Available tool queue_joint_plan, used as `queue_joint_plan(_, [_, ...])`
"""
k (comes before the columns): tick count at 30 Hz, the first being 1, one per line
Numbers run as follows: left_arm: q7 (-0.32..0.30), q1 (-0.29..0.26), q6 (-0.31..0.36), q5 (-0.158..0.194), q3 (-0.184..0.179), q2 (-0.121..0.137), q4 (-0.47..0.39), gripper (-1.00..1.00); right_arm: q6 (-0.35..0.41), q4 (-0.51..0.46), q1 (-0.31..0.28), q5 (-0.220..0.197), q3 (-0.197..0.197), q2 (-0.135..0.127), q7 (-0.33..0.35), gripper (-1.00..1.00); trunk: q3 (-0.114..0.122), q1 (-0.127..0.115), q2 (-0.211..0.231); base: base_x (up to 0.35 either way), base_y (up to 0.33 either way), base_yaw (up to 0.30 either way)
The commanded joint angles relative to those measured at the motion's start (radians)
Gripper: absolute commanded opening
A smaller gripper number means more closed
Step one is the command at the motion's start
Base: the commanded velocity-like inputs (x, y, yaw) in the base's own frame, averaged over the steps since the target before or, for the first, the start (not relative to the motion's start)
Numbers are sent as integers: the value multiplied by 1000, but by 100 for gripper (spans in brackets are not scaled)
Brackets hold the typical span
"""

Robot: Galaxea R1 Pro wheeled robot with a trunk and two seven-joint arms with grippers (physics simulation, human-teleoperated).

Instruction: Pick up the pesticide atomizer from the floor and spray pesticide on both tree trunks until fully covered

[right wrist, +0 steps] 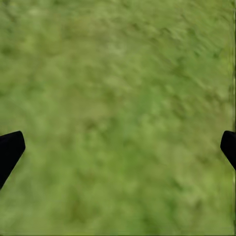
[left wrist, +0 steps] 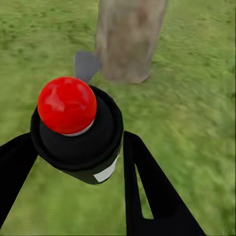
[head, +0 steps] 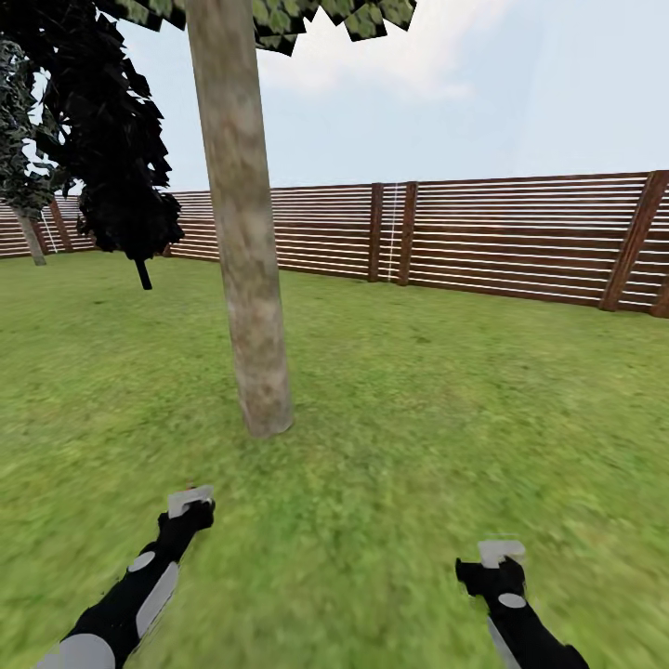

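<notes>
Sprayer in our left hand, trunk just ahead and bare.

We hold the sprayer (left wrist: pixel 78 130) clenched between the black fingers (left wrist: pixel 147 182) of our left hand (head: pixel 190 503), its red button facing the wrist camera and the foot of the tree trunk (head: pixel 243 214) beyond it, a little to the right of where the hand points. We see no white specks on the bark, so we judge the spraying is not begun. The risk is aim: if the nozzle points at the grass (head: pixel 446 390) or past the trunk's left edge, the mist lands on the lawn and the bark stays uncovered, above all the high part and the far side by the fence (head: pixel 520 237). The grip looks off-centre, so the sprayer could twist. Our right hand (head: pixel 501 552) hangs released over grass, its fingers spread wide, empty.
</notes>
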Motion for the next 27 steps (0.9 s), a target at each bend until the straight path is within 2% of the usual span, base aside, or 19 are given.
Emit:
queue_joint_plan(1, [-1, -1, 26, 12, -5, 0, -51, -100, 31, -45, 0, 2, 4, -1, -6, 100, -1, 0, 0, 0, 0, 0])
queue_joint_plan(3, [0, -2, 62, 11, -8, -4, -127, -100, 60, -104, 0, 3, 8, -1, -7, 100, -1, 0, 0, 0, 0, 0])
queue_joint_plan(5, [1, -2, 71, 11, -6, -1, -145, -100, 63, -119, 0, 4, 8, -1, -8, 100, -1, 0, 0, 0, 0, 0])
queue_joint_plan(10, [0, -2, 74, 10, -5, 20, -150, -100, 66, -124, 0, 4, 8, 5, -10, 100, -5, 0, 0, 0, 0, 125])
queue_joint_plan(27, [1, -1, 75, 9, -6, 26, -151, -100, 69, -121, 0, 6, 16, 8, -13, 100, -21, 0, 0, 0, 0, 224])
